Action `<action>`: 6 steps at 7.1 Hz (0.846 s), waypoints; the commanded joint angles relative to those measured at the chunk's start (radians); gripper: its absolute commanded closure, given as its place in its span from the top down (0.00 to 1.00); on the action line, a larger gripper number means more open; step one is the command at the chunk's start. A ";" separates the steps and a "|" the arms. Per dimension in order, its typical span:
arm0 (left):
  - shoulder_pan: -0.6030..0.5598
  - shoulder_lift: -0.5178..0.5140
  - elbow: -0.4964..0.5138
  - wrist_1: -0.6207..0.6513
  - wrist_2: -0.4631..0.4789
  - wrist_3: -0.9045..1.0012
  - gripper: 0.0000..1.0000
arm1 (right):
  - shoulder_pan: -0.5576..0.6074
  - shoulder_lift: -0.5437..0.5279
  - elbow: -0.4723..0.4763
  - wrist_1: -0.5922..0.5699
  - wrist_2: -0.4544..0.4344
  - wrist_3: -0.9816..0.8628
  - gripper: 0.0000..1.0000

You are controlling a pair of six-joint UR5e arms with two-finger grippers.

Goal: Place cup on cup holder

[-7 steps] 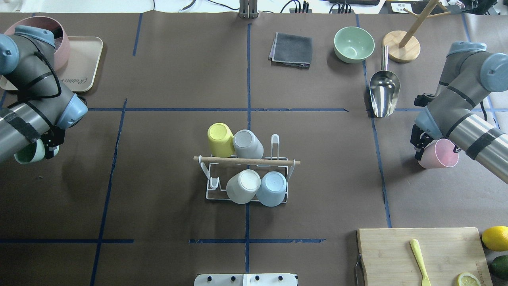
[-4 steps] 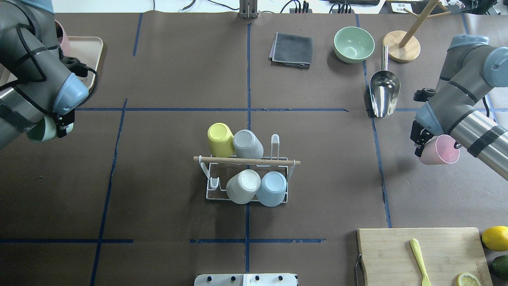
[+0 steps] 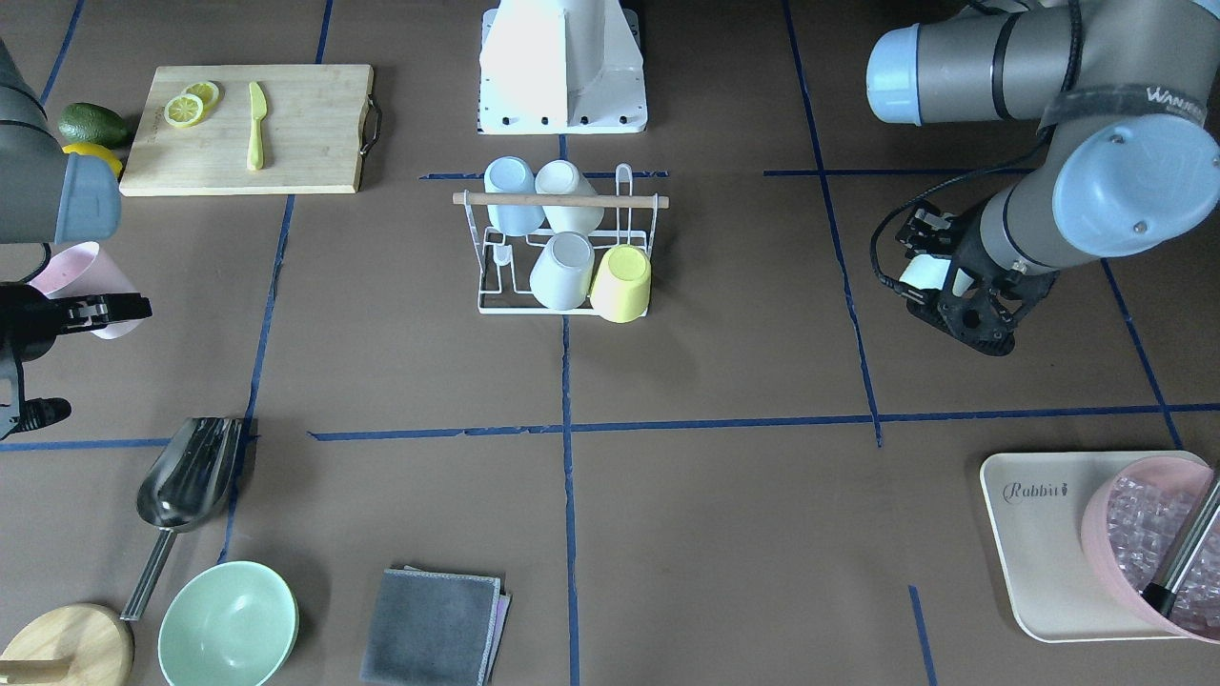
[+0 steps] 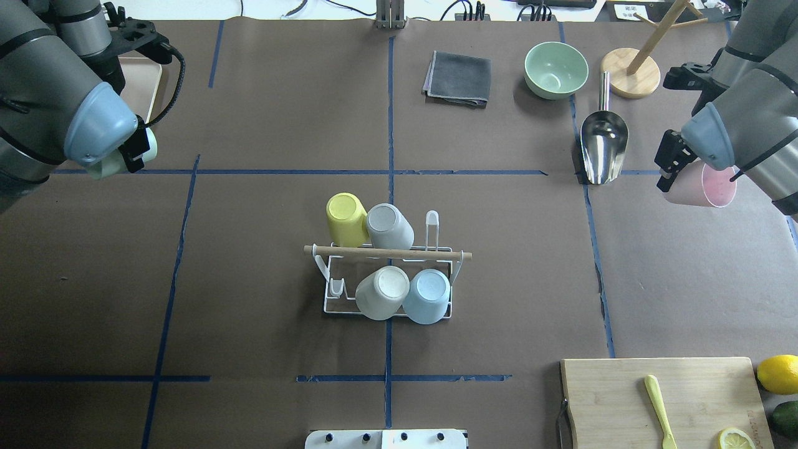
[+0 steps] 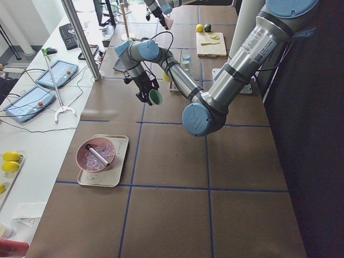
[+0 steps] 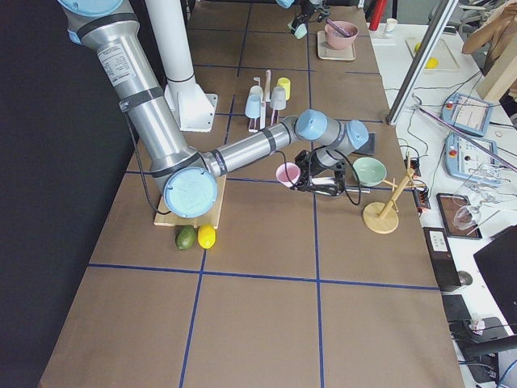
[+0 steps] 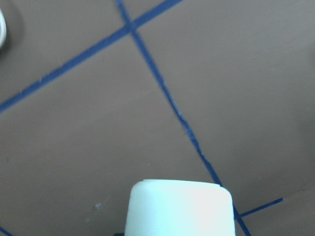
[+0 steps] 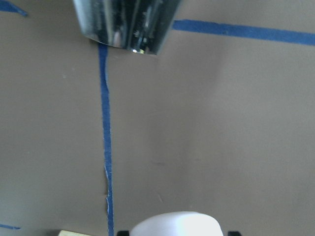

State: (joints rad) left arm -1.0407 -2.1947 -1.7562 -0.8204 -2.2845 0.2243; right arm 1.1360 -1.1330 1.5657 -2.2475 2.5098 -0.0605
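Step in hand, by my judgement: carrying two cups in to the holder (image 4: 386,253). It is standing at the centre of the overhead view, with four cups (image 4: 381,292) already sitting upturned on it. Two prongs are showing bare: the upper-right prong (image 4: 431,223) and the lower-left prong (image 4: 335,288).

To do it well:
- Bring the arms in one at a time, so the wrists are not crowding over the rod.
- Turn each cup mouth down and line the mouth up over a bare prong.
- Lower along the prong's tilt, keeping clear of the rod and the neighbouring cups.
- Let go only once the cup is seated.

Pose:
- The left gripper (image 4: 133,154) is hanging off the table at the upper left of the overhead view. Its jaws are clamping the green cup (image 4: 103,167), whose base is filling the bottom edge of the left wrist view.
- The right gripper (image 4: 670,163) is hanging at the right edge, gripping the pink cup (image 4: 701,187) around its body. The cup's mouth is facing the right edge, and the scoop (image 4: 603,146) is lying near it.
- Both cups are well apart from the holder.
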 commanded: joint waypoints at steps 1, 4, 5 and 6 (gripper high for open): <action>0.002 0.056 -0.071 -0.293 0.002 -0.002 0.08 | -0.027 -0.013 0.022 0.151 -0.005 0.002 0.00; 0.013 0.128 -0.091 -0.847 0.003 -0.352 0.08 | -0.019 -0.007 0.030 0.428 0.006 0.014 0.00; 0.043 0.166 -0.094 -1.028 0.003 -0.425 0.08 | -0.016 -0.005 0.034 0.522 0.020 0.017 0.00; 0.069 0.168 -0.094 -1.180 0.003 -0.500 0.08 | -0.018 -0.002 0.039 0.546 0.036 0.013 0.00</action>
State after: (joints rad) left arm -1.0015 -2.0430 -1.8485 -1.7950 -2.2811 -0.1730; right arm 1.1182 -1.1376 1.5997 -1.7739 2.5287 -0.0457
